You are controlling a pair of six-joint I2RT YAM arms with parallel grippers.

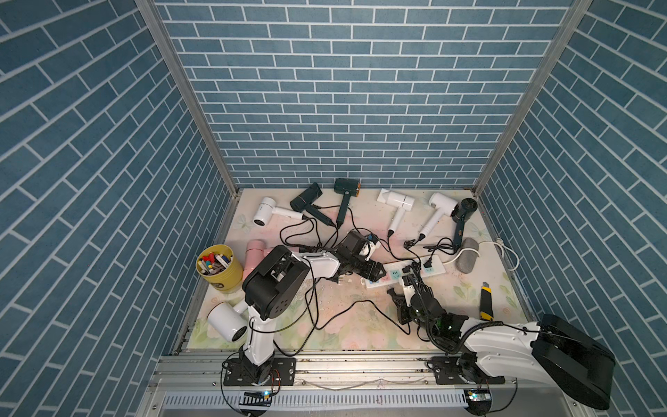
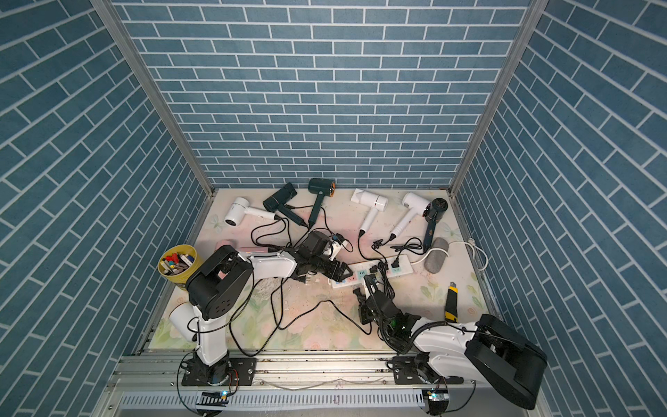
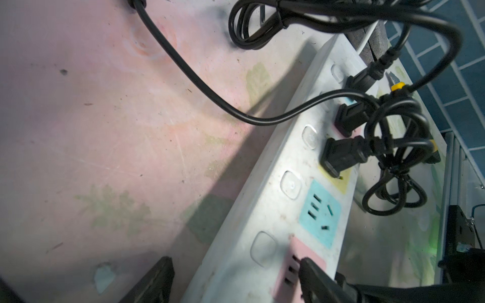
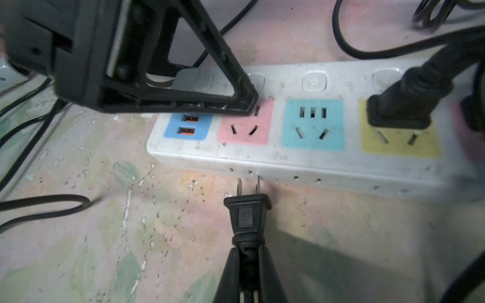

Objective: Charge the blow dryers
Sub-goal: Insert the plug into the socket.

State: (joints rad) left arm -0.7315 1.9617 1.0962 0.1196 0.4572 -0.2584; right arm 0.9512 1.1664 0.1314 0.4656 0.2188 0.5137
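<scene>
Right jaws clamp tight on plug (image 4: 246, 212), its prongs just beside strip (image 4: 288, 162) side wall, below pink socket (image 4: 245, 128). Left jaws stand wide, empty, straddling strip end. Advice: lift plug, tip prongs down, seat squarely. Dryers (image 1: 397, 200) lie at 12 o'clock. Cup (image 1: 225, 279) at 9 o'clock holds pens (image 1: 213, 260).

Plug (image 4: 246, 217) between fingers (image 4: 227, 278), beside power strip (image 4: 288, 162)

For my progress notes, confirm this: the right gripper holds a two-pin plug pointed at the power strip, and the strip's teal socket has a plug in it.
Wrong socket: the teal socket is empty; the yellow socket beside it has the black plug in it, as the right wrist view shows. The right gripper does hold a two-pin plug pointed at the power strip.
</scene>
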